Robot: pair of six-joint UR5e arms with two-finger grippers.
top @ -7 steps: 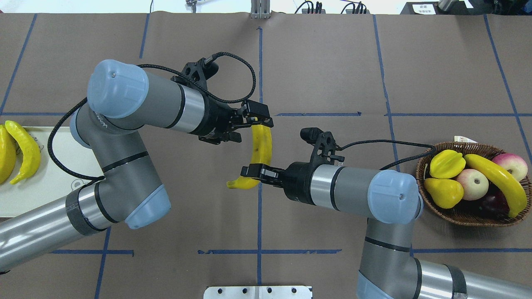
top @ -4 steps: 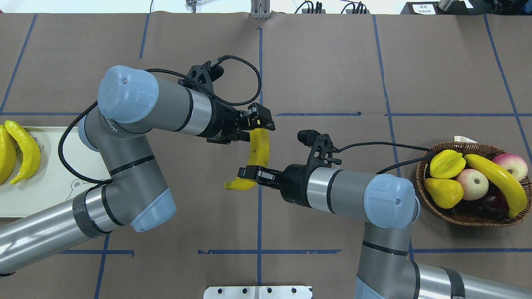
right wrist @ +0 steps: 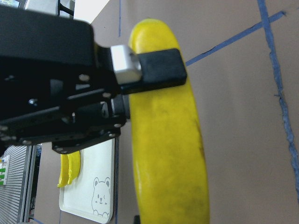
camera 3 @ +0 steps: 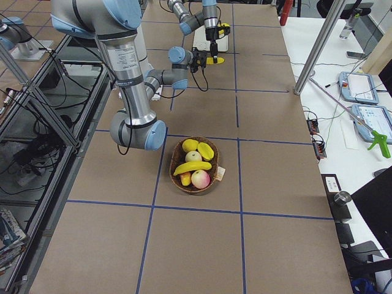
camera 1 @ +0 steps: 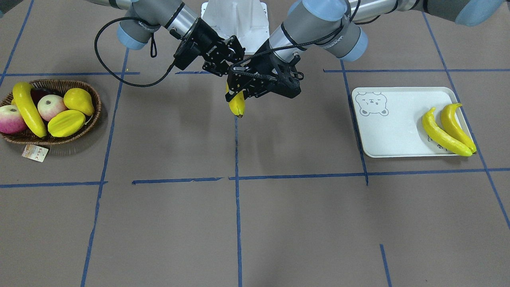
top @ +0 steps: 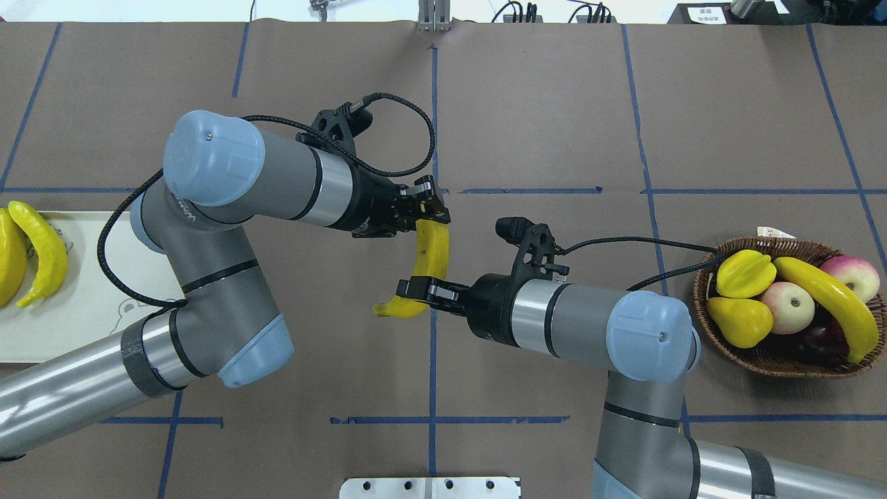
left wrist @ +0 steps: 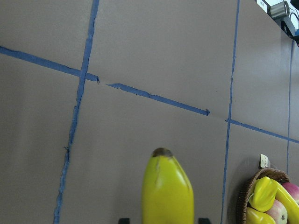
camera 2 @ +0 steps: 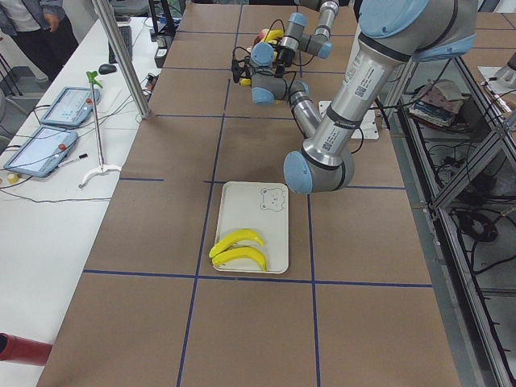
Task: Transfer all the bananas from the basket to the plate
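A yellow banana (top: 433,253) hangs above the table's middle between both grippers. My left gripper (top: 428,211) is shut on its far end; the right wrist view shows one pad (right wrist: 159,70) pressed on the banana (right wrist: 168,154). My right gripper (top: 416,287) is shut on its near, curved end. The front view shows the banana's tip (camera 1: 237,104) below the left gripper (camera 1: 241,87). One banana (top: 828,305) lies in the wicker basket (top: 783,371) at the right. Two bananas (camera 1: 444,135) (camera 1: 456,125) lie on the bear-print plate (camera 1: 394,131) at the left.
The basket also holds a yellow pear (top: 740,321), a ridged yellow fruit (top: 745,272), two apples (top: 788,307) and a dark fruit. A paper tag (camera 1: 35,153) lies by its rim. Brown paper with blue tape lines covers the table.
My left gripper moved onto the banana's far end and closed from wide open to shut on it. My right gripper kept its hold and shifted slightly left.
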